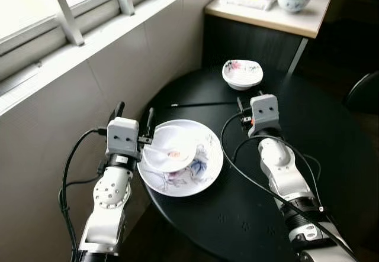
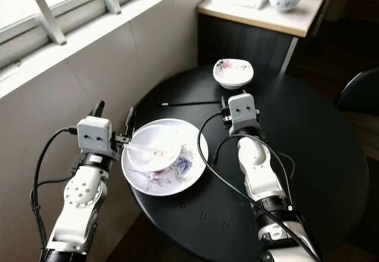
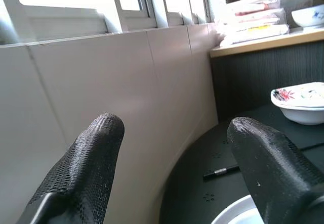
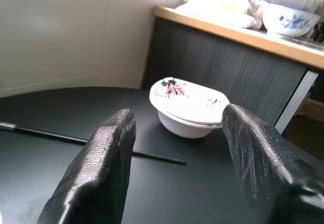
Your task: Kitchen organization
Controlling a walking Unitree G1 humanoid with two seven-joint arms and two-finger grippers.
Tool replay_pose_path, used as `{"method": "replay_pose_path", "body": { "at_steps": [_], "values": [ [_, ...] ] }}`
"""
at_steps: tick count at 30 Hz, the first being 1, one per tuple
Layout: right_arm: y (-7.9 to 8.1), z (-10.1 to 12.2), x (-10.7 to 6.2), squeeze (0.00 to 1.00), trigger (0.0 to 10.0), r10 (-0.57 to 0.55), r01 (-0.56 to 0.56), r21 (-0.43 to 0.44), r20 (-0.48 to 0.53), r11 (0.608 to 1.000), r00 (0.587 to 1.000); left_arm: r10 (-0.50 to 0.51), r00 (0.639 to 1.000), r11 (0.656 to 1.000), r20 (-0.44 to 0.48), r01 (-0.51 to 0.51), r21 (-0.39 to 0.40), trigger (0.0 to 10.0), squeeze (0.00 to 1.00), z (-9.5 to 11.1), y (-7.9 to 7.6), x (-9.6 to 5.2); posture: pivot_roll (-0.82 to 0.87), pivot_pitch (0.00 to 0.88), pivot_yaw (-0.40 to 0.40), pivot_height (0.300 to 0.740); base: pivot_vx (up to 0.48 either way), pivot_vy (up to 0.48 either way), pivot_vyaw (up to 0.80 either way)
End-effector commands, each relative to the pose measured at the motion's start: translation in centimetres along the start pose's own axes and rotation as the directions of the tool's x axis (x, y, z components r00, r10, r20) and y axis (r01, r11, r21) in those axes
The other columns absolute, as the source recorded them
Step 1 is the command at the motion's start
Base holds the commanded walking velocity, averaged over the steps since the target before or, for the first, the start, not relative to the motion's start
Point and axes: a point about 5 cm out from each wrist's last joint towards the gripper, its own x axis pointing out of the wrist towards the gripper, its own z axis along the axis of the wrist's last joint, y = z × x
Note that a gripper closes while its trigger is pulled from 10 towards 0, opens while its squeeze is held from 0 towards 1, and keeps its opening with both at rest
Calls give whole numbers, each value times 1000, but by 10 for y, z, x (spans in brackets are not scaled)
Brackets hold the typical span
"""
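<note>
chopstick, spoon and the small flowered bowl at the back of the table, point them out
chopstick [image 1: 204,104], left eye view, mid-shaft
spoon [image 1: 167,152], left eye view, its scoop
small flowered bowl [image 4: 190,105], right wrist view, inner surface

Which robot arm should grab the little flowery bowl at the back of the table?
Probably the right. The right tool is open and points at the flowery bowl, just short of it. The left tool sits by the big plate, farther away.

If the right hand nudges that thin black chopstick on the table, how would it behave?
The chopstick looks stiff and light, so it would probably slide or roll on the smooth black table. Lying flat, it seems hard for the open right hand to pinch.
</note>
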Motion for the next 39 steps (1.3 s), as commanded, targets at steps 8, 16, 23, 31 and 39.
{"method": "replay_pose_path", "body": {
  "at_steps": [8,16,23,31,39],
  "values": [
    [-2,4,2,0,10000,-7,7,-11,20,1000,1000,2,1000,1000,15,-2,2,10000,0,3,2,1,-38,0,15,740,0,0,0],
    [-2,4,2,0,10000,-7,7,-11,22,1000,1000,1,1000,1000,16,-1,0,10000,0,3,2,1,-37,0,14,740,0,0,0],
    [-2,5,2,0,10000,-6,6,-12,23,1000,1000,1,1000,1000,16,-1,-2,10000,0,3,1,0,-38,0,13,740,173,0,0],
    [-2,5,2,0,10000,-5,5,-13,25,1000,1000,1,1000,1000,16,-1,-3,10000,0,3,1,0,-37,0,12,740,257,0,0],
    [-2,5,2,0,10000,-4,4,-12,25,1000,1000,0,1000,1000,16,0,-3,10000,0,2,1,0,-37,0,13,740,272,0,0]
  ]
}}
